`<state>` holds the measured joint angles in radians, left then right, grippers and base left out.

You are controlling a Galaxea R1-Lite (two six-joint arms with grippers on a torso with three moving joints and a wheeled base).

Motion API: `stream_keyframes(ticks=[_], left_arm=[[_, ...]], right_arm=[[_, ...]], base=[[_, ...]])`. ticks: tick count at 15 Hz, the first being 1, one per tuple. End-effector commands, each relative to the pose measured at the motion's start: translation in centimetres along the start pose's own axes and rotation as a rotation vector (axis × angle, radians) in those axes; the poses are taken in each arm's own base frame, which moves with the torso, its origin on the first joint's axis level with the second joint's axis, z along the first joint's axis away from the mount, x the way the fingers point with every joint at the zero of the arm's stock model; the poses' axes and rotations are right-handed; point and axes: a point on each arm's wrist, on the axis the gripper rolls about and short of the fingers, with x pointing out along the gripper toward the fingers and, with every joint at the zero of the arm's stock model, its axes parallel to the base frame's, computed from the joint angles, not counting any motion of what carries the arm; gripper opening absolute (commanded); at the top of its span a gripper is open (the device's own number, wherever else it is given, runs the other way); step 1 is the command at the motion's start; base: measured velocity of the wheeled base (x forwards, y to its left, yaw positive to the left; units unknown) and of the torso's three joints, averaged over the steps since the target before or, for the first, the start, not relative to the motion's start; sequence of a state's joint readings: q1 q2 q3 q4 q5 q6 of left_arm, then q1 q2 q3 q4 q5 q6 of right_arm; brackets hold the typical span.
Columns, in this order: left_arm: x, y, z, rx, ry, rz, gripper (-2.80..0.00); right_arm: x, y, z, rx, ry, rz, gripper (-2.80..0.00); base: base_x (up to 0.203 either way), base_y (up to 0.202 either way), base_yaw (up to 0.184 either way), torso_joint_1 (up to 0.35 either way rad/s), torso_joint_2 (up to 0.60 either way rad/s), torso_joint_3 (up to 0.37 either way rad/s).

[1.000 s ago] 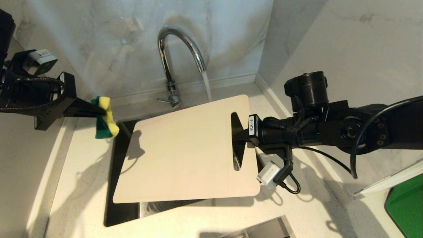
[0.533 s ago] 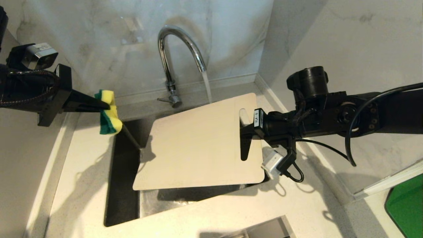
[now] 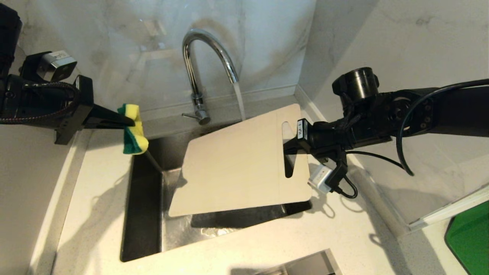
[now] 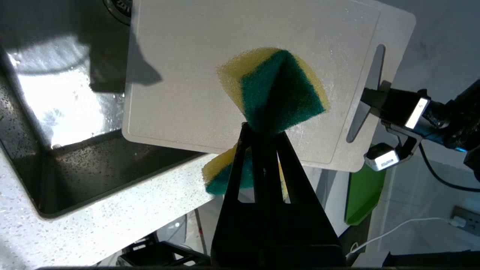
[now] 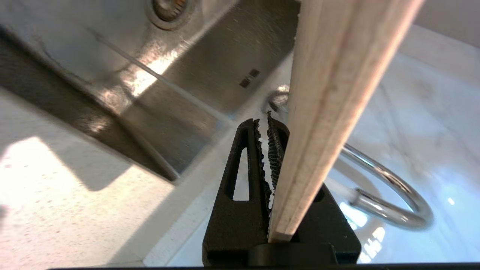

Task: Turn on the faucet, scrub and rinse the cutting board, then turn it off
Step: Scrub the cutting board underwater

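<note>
Right gripper (image 3: 292,147) comes in from 3 o'clock and is clamped on the handle end of the cutting board (image 3: 240,164), its fingers (image 5: 275,150) pinching the board's edge by the slot. That end is lifted; the board slopes down toward 8 o'clock over the sink (image 3: 141,214), its low corner inside the basin. Open basin shows along the 9 o'clock side and under the near edge, and bare bench (image 3: 91,214) surrounds the sink. Water runs from the faucet (image 3: 202,68) at 12 o'clock behind the board's far edge.

Compared with a second ago, the board is tilted about the same and has shifted toward 3 o'clock, uncovering more of the sink.

Left gripper (image 3: 130,122), at 9 o'clock above the sink's far left corner, is closed tight on the sponge (image 3: 134,130), clear of the board.
</note>
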<state>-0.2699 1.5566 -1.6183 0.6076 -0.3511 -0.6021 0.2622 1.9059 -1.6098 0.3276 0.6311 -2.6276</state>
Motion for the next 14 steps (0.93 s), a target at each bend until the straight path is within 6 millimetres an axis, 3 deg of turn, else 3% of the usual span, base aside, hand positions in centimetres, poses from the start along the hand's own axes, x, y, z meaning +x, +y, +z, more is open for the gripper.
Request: stream_keyframes(ticks=[1,11,14], left_arm=[[0.4,-0.2,-0.2,-0.001,0.017,-0.005,-2.8],[1.0,-0.5,-0.4,0.009,0.033,-0.02,-2.8],[0.9,-0.5,-0.4,0.009,0.032,-0.02,-2.8]], right_arm=[[0.1,1.0,-0.4,0.006,-0.007,0.019,-2.8],[-2.6,4.2,-3.1,0.003,0.07,0.095,-2.8],[-2.8,4.3,-3.6,-0.005,0.086,0.095,-2.8]], base=[[0.0,0.0,0.0,0.0,0.0,0.0],[0.0,0.0,0.0,0.0,0.0,0.0],[0.0,0.0,0.0,0.0,0.0,0.0]])
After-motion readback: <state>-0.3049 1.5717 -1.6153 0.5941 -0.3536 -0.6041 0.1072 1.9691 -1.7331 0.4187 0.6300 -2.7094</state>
